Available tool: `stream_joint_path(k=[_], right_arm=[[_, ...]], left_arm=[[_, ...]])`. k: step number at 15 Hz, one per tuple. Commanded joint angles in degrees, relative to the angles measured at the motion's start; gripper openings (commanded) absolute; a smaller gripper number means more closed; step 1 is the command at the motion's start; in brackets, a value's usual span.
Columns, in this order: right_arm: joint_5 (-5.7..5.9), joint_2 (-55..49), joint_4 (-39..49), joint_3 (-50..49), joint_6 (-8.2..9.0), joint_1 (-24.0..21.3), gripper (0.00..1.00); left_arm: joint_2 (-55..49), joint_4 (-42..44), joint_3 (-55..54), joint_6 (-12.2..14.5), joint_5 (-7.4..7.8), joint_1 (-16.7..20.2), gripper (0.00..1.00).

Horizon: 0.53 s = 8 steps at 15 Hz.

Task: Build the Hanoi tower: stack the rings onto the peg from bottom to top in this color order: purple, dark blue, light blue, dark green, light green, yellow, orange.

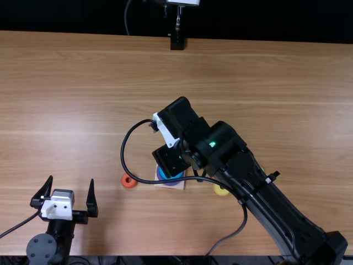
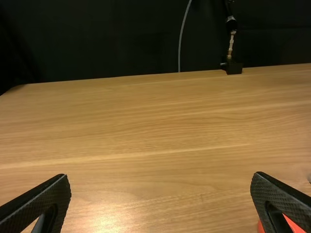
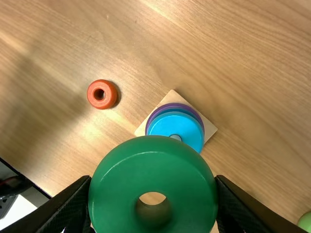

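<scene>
Peg (image 3: pixel 175 138), topped by the light blue ring (image 3: pixel 170 124), likely takes dark green next — so the right gripper (image 3: pixel 153 177) clenches the dark green ring (image 3: pixel 114 182) rim-wise, hole free. Orange ring (image 1: pixel 129 181) lies at the peg's nine o'clock in the top view; left gripper (image 1: pixel 71 178) gapes empty.

2 black arms (image 1: pixel 265 199), white panels (image 1: pixel 57 206), looping black cable (image 1: pixel 122 154), 1 green light (image 1: pixel 212 144), 1 round grey cap (image 1: pixel 41 249)

Light brown wooden table (image 1: pixel 83 83) runs streaky; round dark green ring (image 3: pixel 153 167), round light blue ring (image 3: pixel 171 125), round purple ring (image 3: pixel 174 105), round orange ring (image 3: pixel 110 95) look plain.
</scene>
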Motion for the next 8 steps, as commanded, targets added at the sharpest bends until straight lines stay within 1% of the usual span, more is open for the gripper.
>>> stream_joint_path(k=[1,8], right_arm=[[-0.07,-0.49,-0.04,-1.23,0.00,-0.22,0.00],[0.25,-0.49,-0.04,-1.14,-0.42,-0.31,0.00]], left_arm=[[-0.71,-1.09,-2.92,0.41,0.19,0.22,1.00],[-0.71,-1.09,-2.92,0.41,0.19,0.22,1.00]])
